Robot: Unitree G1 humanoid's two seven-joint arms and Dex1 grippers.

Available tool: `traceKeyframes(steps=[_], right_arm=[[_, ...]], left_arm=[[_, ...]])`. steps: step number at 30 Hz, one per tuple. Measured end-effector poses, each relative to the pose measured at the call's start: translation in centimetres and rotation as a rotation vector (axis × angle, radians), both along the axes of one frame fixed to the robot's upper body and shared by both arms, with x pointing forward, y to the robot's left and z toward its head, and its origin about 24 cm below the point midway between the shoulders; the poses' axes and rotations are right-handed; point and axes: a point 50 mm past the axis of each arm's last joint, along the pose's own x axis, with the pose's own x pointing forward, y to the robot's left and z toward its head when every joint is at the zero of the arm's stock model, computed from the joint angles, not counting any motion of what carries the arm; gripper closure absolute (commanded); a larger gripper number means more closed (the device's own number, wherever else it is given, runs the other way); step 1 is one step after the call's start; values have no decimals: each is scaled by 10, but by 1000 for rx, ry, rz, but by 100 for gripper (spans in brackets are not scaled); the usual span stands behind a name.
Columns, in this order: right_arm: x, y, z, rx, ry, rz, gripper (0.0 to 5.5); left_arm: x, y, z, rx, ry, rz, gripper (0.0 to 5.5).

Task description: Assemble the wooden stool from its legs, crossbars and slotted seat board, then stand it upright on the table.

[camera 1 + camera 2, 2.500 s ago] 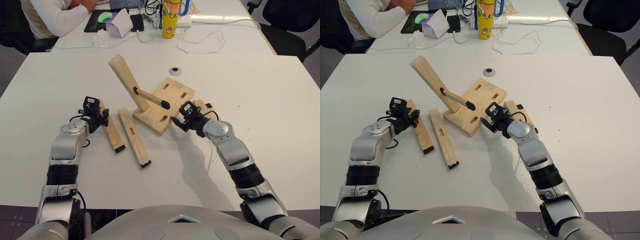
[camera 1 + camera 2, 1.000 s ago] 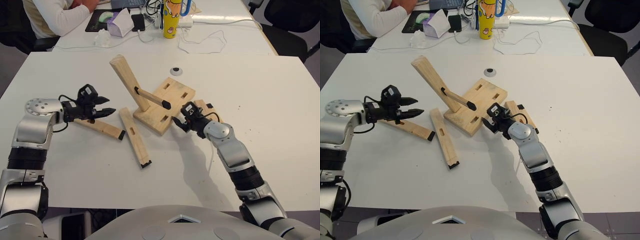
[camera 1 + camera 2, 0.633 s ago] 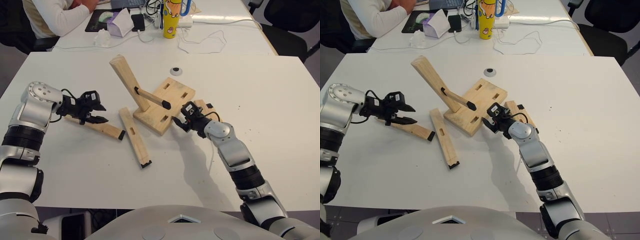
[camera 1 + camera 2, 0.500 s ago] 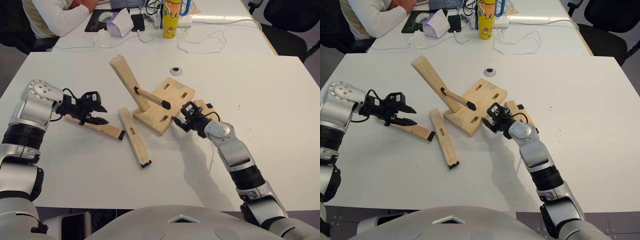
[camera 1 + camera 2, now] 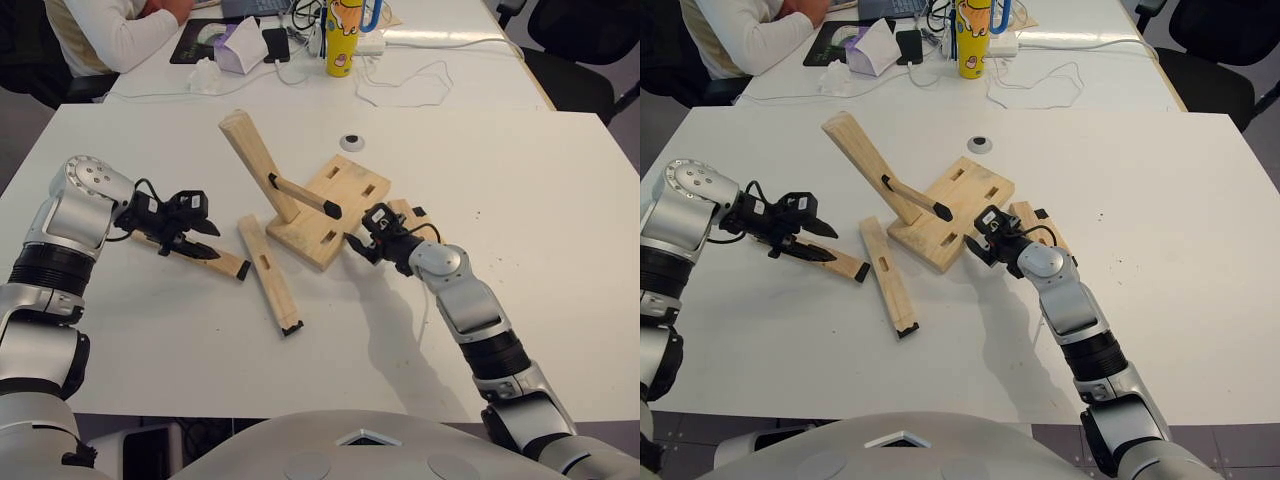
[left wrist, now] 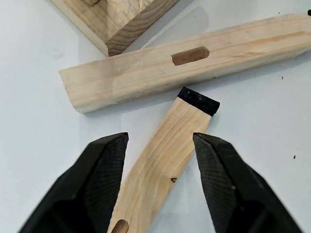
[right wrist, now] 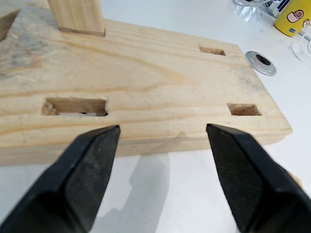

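Lying flat mid-counter (image 5: 560, 200), the slotted seat board (image 5: 352, 185) is the landmark. A fitted leg (image 5: 250, 160) w/ a crossbar (image 5: 305, 197) plugged into it juts up from the board, leaning off to the L. Two more lie loose on the board's L side: inner leg (image 5: 268, 275) just by its corner, outer leg (image 6: 187, 119) w/ its black-capped end aimed at the inner one. L pincer (image 6: 160, 138), fingers apart, straddles the outer leg across its long axis. That's prob. the next grab, L arm being closest. R pincer (image 7: 161, 128), also apart, sits at the board's near edge. Wood is pale pine, mortise holes visible.
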Motion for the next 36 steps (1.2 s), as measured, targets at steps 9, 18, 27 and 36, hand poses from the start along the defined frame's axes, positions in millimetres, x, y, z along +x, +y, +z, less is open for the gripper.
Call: traceKeyframes(steps=[9,18,27,36], right_arm=[[0,0,0,0,0,2,220],[0,0,0,3,8,-2,220],[0,0,0,4,8,-1,220],[1,1,1,6,12,-2,220]], left_arm=[[-4,-4,-4,16,29,-42,302],[-5,-5,-7,31,41,-55,254],[-6,-4,-11,50,42,-64,239],[-9,-2,-23,106,-9,-96,257]])
